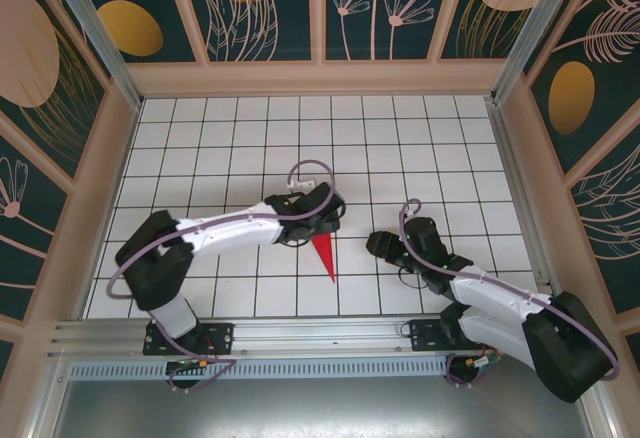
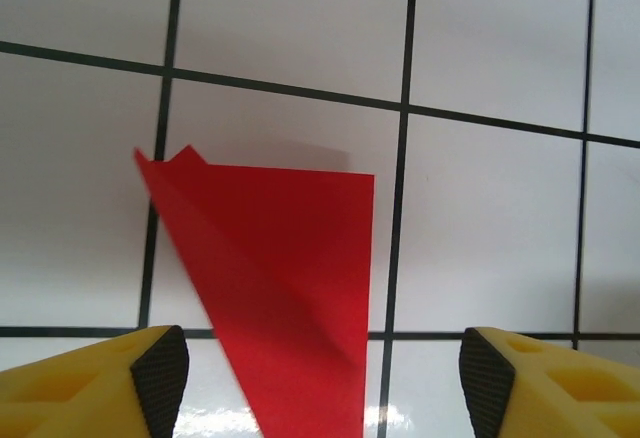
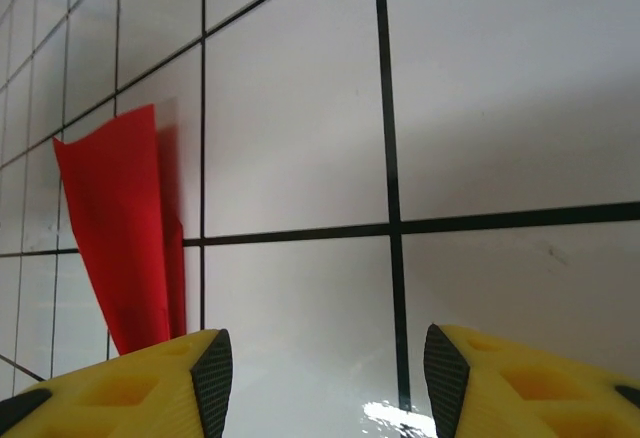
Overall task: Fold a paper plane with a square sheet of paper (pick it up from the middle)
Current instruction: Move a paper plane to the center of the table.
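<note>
You can see the red paper plane (image 1: 325, 256) lying on the white tiled table (image 1: 230, 148), with your left gripper (image 2: 325, 378) spread wide on both sides of it and not squeezing it, and your right gripper (image 3: 328, 368) spread apart near the plane, holding nothing.

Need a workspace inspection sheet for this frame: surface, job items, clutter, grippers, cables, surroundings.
Surface: white grid-tiled table, glossy, no marks seen.
Job's things: red paper plane, folded, lying on the table between the arms, tip towards the bases.
Clutter: nothing seen.
Grippers: left gripper open, jaws either side of the plane, not touching it; right gripper open, empty, plane off to its side.
Cables: lilac cables looped along both arms.
Surroundings: patterned walls on three sides; metal rail at the near edge.
</note>
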